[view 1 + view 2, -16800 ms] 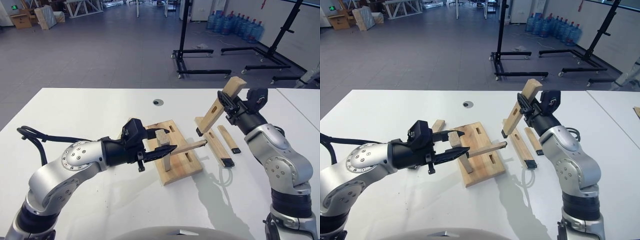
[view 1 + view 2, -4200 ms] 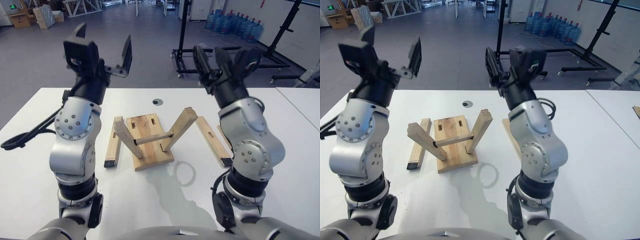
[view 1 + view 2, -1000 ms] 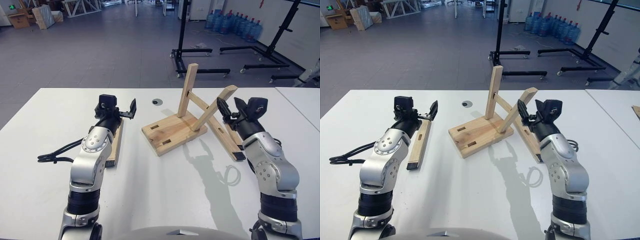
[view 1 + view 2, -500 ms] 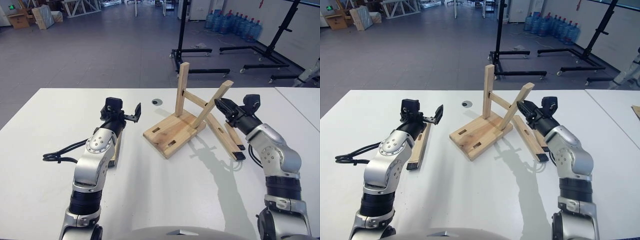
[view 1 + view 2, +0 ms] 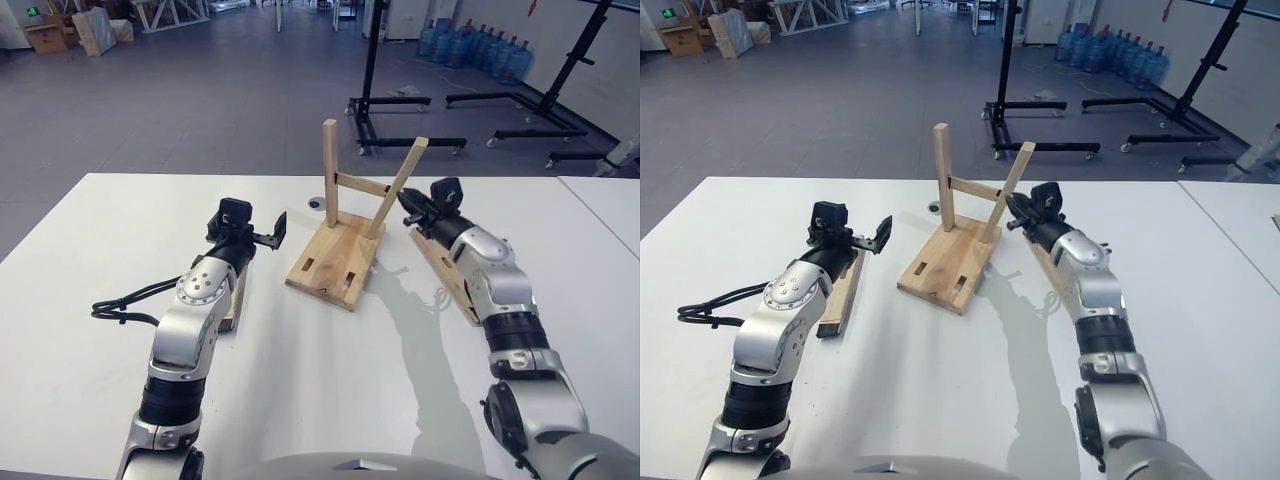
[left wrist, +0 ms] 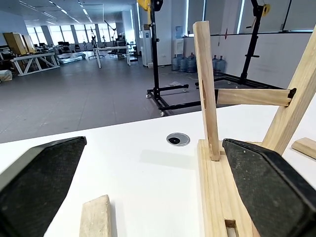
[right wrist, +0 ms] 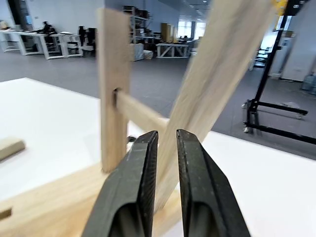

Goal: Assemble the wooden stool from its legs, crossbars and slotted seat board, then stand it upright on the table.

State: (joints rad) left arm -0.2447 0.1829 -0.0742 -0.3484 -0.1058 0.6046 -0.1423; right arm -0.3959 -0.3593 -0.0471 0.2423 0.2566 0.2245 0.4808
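Pale slotted wooden seat board [image 5: 330,262] swung left; right tool [image 5: 404,204], pinched empty, sits at its slanted wooden leg [image 5: 396,188], wide-open empty left tool [image 5: 257,233] nearer the loose wooden leg [image 5: 840,288] lying lengthwise.

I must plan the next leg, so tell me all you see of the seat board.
The seat board is a pale wooden rectangle lying flat on the white table. Two empty slots show at its near end. At the far end an upright leg and a leaning leg rise from it, joined by a crossbar. The right pincer is at the leaning leg, off the board.
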